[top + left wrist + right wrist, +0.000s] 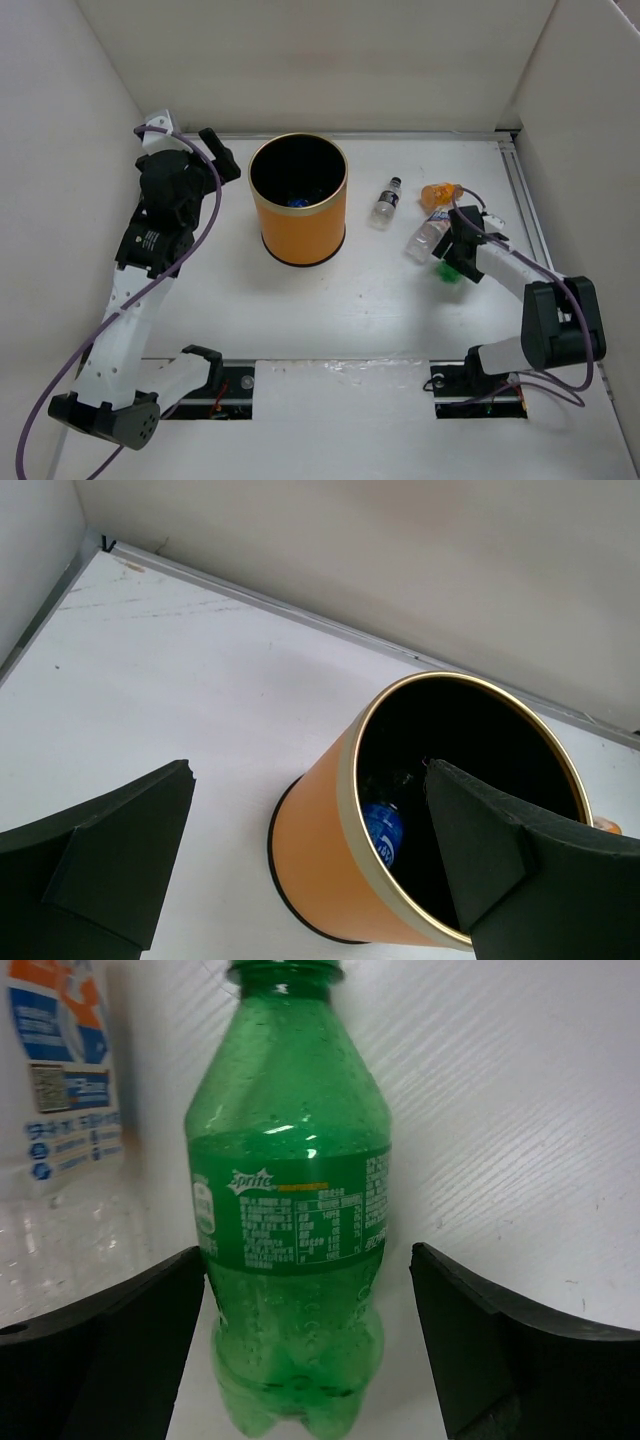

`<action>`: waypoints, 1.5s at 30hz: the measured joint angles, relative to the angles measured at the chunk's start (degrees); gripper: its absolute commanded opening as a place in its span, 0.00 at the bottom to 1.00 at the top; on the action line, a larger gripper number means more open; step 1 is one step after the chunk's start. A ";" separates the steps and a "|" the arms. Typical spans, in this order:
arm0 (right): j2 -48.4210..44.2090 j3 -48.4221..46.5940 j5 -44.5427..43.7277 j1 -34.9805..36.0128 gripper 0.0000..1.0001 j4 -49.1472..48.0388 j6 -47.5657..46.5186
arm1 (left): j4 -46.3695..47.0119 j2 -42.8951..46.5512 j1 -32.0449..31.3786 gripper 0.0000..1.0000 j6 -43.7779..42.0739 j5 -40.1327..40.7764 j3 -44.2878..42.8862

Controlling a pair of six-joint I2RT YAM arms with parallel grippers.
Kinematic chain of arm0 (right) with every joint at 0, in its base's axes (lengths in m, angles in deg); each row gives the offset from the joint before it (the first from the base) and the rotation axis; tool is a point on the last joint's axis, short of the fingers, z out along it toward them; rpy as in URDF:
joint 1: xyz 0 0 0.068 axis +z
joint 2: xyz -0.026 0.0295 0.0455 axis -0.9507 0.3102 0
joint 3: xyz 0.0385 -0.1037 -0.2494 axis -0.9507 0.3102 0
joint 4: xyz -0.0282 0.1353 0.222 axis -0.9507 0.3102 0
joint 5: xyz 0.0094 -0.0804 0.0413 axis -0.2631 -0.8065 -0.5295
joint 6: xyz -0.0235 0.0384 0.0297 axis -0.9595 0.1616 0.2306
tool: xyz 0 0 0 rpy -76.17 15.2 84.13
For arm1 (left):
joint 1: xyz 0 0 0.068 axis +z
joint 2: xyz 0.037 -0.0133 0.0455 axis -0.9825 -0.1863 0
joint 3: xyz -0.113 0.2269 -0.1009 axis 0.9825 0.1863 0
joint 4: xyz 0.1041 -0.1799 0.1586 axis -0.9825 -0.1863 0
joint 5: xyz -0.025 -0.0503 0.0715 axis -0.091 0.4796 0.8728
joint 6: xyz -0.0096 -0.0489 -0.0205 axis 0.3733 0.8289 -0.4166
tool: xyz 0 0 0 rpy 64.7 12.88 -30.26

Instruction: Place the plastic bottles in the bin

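The green bottle (290, 1210) sits at centre right of the overhead view, between the right gripper's (308, 1260) partly spread jaws, with a gap on one side. The orange bin (298, 225) stands upper centre. The left gripper (308, 770) hangs beside it, spread wide and empty.
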 measured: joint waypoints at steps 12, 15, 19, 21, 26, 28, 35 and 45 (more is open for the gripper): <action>-0.13 0.07 2.86 -4.55 0.25 -2.34 0.37 | 0.00 -0.46 0.00 1.00 0.00 -0.11 0.35; -0.76 0.07 3.23 -5.09 0.18 -2.16 0.39 | 0.00 -0.48 0.00 1.00 0.00 -0.31 0.35; -4.52 0.02 3.17 -5.35 0.08 0.42 0.59 | 0.04 -0.55 0.00 1.00 0.00 -0.31 0.35; -8.26 -0.44 2.51 -5.51 0.08 2.56 0.92 | 0.04 -0.59 0.00 1.00 0.00 -0.33 0.35; -17.16 -4.17 0.55 -6.43 0.02 6.43 1.14 | 0.02 -0.70 0.00 1.00 0.00 -0.33 0.35; -19.50 -6.05 0.04 -6.49 0.00 7.43 0.81 | 0.02 -0.81 0.00 1.00 0.00 -1.01 0.35; -30.16 -7.45 5.40 -6.56 0.00 5.35 -4.74 | 2.14 -1.36 0.15 1.00 -1.33 -14.84 0.35; -36.26 -9.35 38.64 -6.91 0.00 -13.60 -19.26 | 8.41 -6.21 -1.27 1.00 -1.55 -40.48 0.66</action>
